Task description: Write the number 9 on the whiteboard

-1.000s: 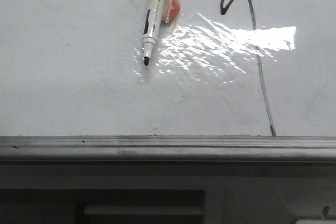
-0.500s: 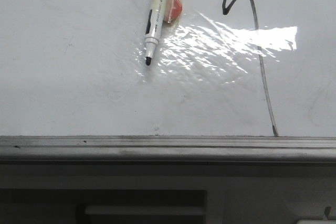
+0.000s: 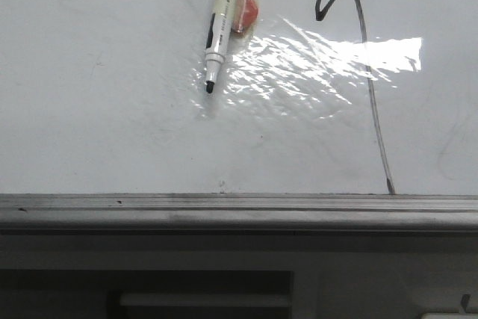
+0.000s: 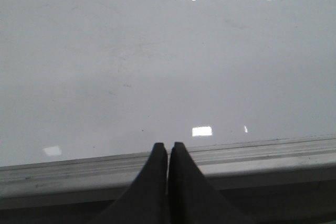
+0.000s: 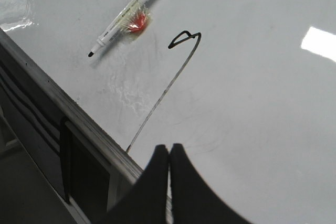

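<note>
Listing first the number 9 (image 3: 364, 72), drawn on the whiteboard (image 3: 112, 132): thin black marker line, small angular loop at the top, long slightly curved tail running down to the board's grey metal edge strip (image 3: 239, 211) and ending just at it. In my right wrist view the same figure (image 5: 173, 66) shows loop and tail, the tail fading to grey along its middle.

Marker pen (image 3: 219, 31): lies flat on the board beside the 9's loop, on its left in the front view, well apart from the line. White barrel, black end plug, black tip uncapped and pointing toward the edge strip. A small red-orange piece (image 3: 246, 11) sits against the barrel on the side facing the 9, under something clear.

Glare patch (image 3: 321, 61): bright, crinkled, between pen and tail, crossing the tail.

My left gripper (image 4: 168, 148): fingers pressed together, nothing between them, over the edge strip (image 4: 236, 153).

My right gripper (image 5: 169, 150): fingers pressed together, holding nothing, near the tail's lower end.
</note>
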Tool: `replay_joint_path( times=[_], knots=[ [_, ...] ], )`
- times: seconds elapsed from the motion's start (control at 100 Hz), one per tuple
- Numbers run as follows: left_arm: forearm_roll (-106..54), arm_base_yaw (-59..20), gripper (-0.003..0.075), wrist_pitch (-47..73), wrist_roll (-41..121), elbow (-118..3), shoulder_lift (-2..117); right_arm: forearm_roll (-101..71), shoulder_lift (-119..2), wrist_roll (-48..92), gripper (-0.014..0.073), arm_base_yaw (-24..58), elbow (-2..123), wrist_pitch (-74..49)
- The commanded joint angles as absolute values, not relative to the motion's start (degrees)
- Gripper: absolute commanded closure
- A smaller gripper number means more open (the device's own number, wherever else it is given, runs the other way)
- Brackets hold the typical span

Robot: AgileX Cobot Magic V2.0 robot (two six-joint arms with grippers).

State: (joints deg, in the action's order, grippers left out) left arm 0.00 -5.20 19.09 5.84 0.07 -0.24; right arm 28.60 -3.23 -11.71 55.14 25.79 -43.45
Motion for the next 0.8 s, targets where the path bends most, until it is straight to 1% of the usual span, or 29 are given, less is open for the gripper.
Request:
replay_joint_path(
  times=[0.0,0.61,0.68,0.79],
  knots=[
    [0.0,-5.0,0.0741,16.4,5.1,1.1,-1.8,30.8,-3.9,-11.7,0.0656,54.8,27.1,-39.9],
    [0.0,-5.0,0.0741,16.4,5.1,1.1,-1.8,30.9,-3.9,-11.7,0.0656,54.8,27.0,-39.9],
    [0.0,-5.0,0.0741,16.4,5.1,1.1,-1.8,31.6,-3.9,-11.7,0.0656,54.6,25.6,-39.6],
    [0.0,-5.0,0.0741,16.4,5.1,1.1,-1.8,37.1,-3.9,-11.7,0.0656,52.6,19.7,-36.2]
  ],
)
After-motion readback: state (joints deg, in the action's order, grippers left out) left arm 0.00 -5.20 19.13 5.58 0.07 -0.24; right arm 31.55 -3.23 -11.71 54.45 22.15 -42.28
